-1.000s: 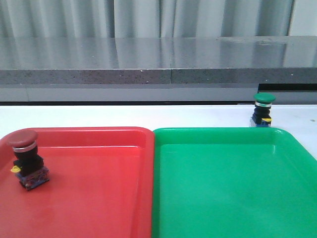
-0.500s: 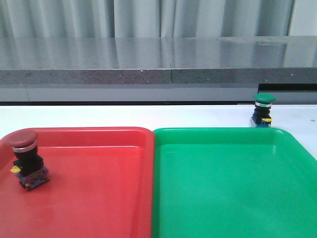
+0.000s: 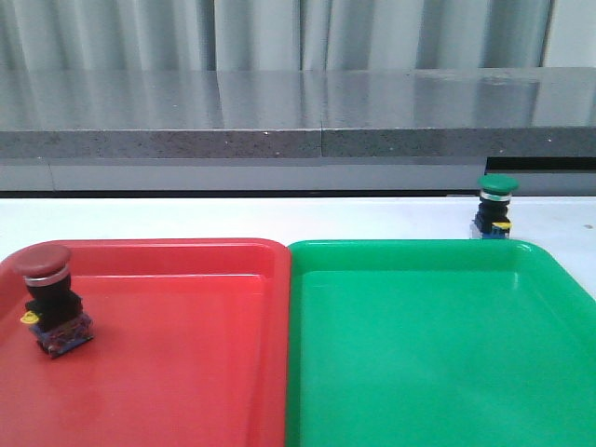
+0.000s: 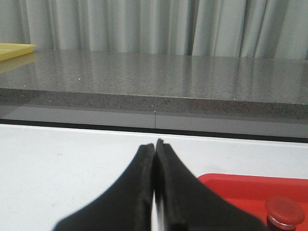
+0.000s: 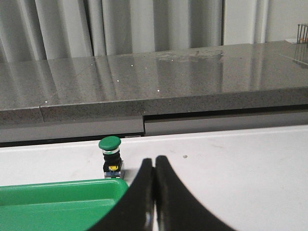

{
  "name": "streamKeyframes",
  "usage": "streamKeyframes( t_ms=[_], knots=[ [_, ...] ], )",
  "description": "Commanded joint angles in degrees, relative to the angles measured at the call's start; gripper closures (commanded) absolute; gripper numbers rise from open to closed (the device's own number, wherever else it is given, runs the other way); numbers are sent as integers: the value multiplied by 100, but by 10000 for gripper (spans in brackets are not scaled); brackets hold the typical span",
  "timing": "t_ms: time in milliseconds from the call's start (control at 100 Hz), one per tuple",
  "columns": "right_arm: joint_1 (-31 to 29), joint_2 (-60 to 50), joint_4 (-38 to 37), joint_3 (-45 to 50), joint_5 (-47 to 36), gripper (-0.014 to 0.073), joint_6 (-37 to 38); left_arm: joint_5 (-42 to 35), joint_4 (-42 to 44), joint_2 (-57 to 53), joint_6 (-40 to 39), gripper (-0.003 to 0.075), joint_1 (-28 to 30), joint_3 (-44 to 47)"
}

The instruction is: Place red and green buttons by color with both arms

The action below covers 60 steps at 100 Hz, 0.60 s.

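Half the sorting job looks done: the red button [image 3: 49, 296] stands inside the red tray [image 3: 177, 372], while the green button [image 3: 494, 207] waits upright on the white table [image 3: 233, 216], just beyond the far rim of the green tray [image 3: 428, 345].

My right gripper [image 5: 154, 161] hangs empty with its two fingers pressed together, no gap showing between the tips. The green button [image 5: 110, 157] sits ahead of those tips and off to one side, apart from them, with the corner of the green tray [image 5: 57, 197] lying nearer to me than the button does.

My left gripper [image 4: 155, 144] is likewise pinched closed on nothing, the red button's cap [image 4: 285, 212] showing off to its side in the red tray [image 4: 236, 185].

As I judge it, the step in hand is reaching for the green button. To do it well I should spread the right fingers first, line them up either side of the black body below the cap, and come in level so the button is not toppled.
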Motion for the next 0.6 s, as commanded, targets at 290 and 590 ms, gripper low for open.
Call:
streamKeyframes(
  t_ms=[290, 590],
  knots=[
    [-39, 2120, -36, -1977, -287, 657, -40, -430, -24, -180, -17, 741, -9, 69],
    [-39, 3788, -36, -3399, -287, 657, -40, -430, -24, -180, -17, 741, -9, 69]
  ],
)
